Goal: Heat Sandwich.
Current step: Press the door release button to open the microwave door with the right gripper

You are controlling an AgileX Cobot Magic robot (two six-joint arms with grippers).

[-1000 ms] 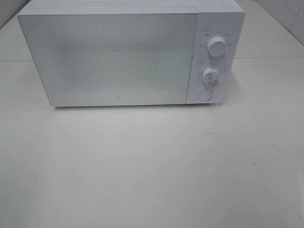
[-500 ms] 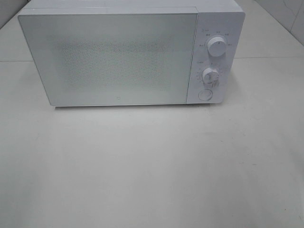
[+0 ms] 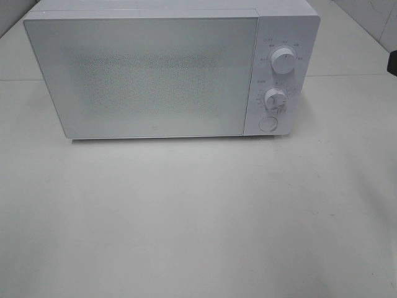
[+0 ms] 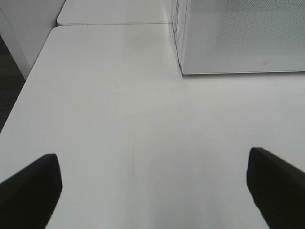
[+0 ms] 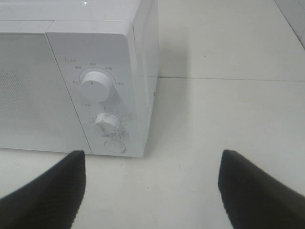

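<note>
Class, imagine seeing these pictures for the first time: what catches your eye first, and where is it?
A white microwave, door closed, fills the back of the pale table. An upper knob and a lower knob sit on its right-hand panel. The left gripper and the right gripper both stand open and empty above the table.

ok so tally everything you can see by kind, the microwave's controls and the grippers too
microwave: 1
knobs: 2, upper knob and lower knob
round button: 1
grippers: 2, left gripper and right gripper, both open and empty
total: 6
</note>
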